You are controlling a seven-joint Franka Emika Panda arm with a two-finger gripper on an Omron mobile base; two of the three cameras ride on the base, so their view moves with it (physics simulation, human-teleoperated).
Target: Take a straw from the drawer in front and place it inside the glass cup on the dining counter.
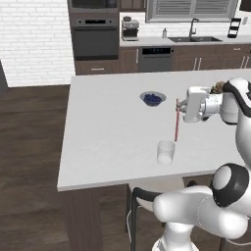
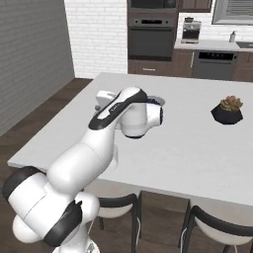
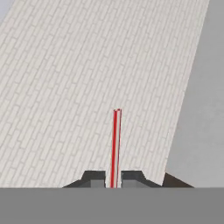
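My gripper [image 1: 180,104] hovers over the white dining counter [image 1: 108,132], shut on the upper part of a thin red straw [image 1: 176,122]. The straw hangs about upright below it. Its lower end sits close to the right rim of the clear glass cup [image 1: 165,152], which stands near the counter's front edge. Whether the tip is over the cup or behind it I cannot tell. In the hand view the straw [image 3: 115,144] runs straight up from between the two closed fingertips of the gripper [image 3: 113,180], against a white brick wall. A drawer is in view under the oven.
A shallow bluish bowl [image 1: 152,98] with dark blue contents sits on the counter beyond the cup. A potted succulent [image 2: 228,109] stands to the right. Dark stools [image 2: 207,222] are tucked under the counter's front edge. Oven, sink and worktop line the far wall.
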